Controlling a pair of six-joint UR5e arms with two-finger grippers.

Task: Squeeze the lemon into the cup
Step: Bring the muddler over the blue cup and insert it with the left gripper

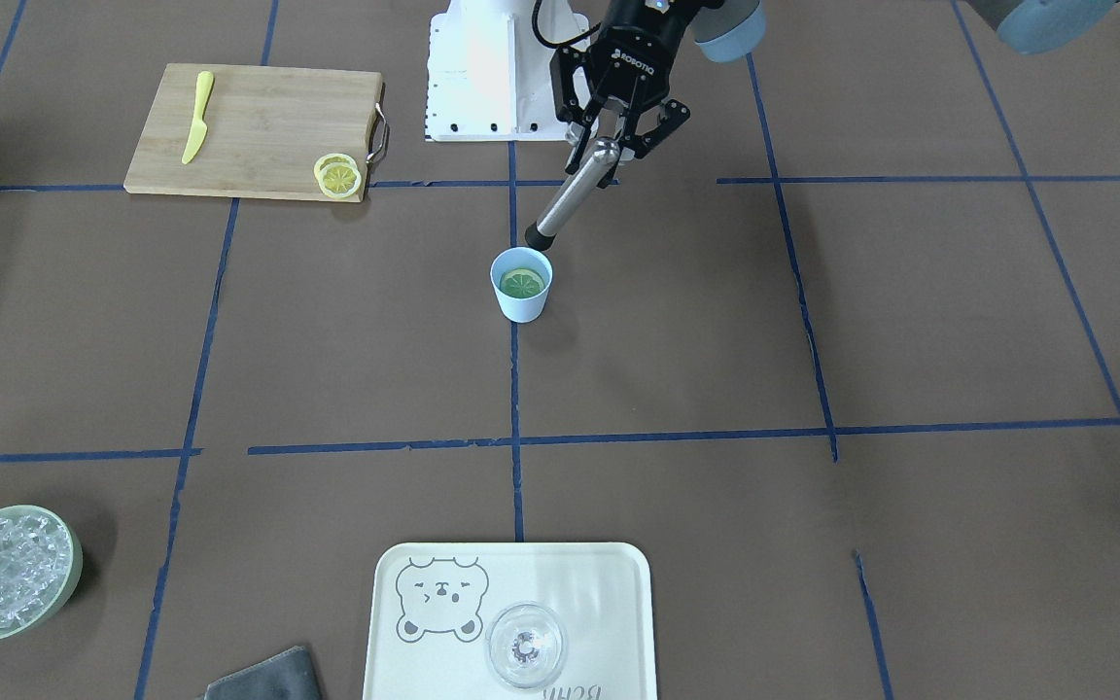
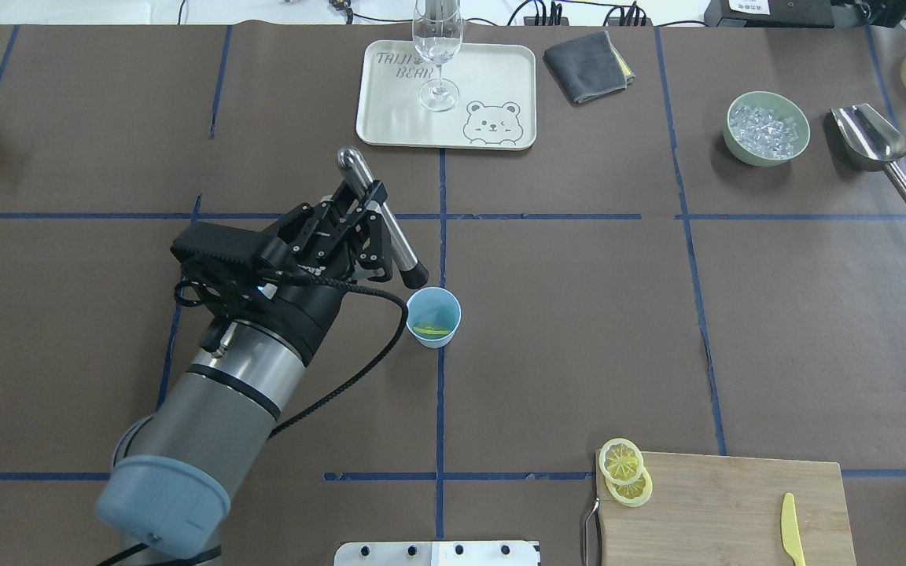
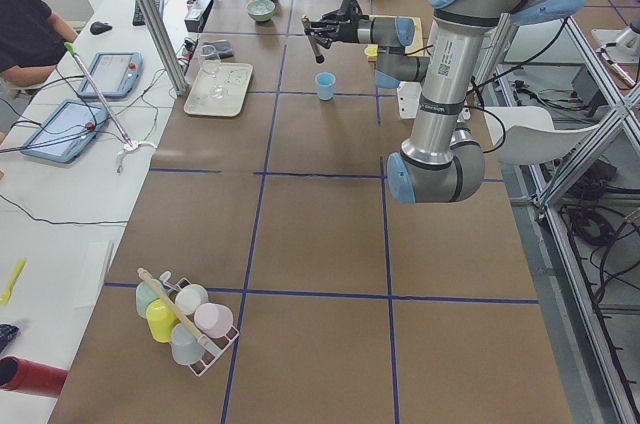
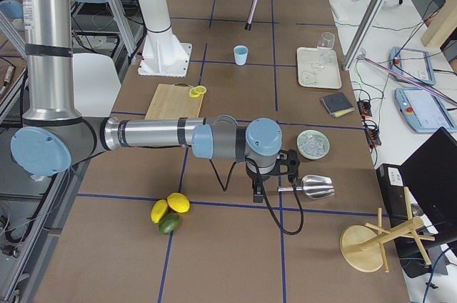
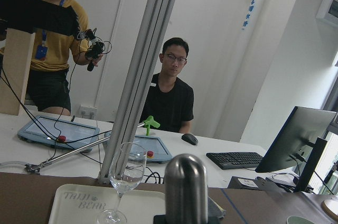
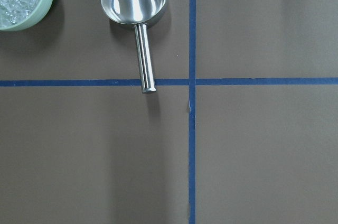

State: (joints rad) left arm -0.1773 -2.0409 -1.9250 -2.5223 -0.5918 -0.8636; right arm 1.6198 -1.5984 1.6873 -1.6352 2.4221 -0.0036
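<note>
The lemon (image 1: 522,283) sits tilted inside the cup (image 1: 522,305). The left end effector (image 1: 607,148) clamps a muddler (image 1: 568,199) whose tip, in the front view, hangs at the cup's 1 o'clock. Pressing seems not yet done. The right end effector (image 4: 255,190): open and empty.

"ROBOTIQ" on left end effector (image 1: 607,148); "TAIJI BEAR" on tray (image 2: 494,79)

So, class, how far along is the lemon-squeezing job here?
Done: a lemon slice already lies in the cup. In hand: the left end effector grips a steel muddler, black tip near the rim, not inside. Left: pressing the slice itself; two spare slices sit on the cutting board.
</note>
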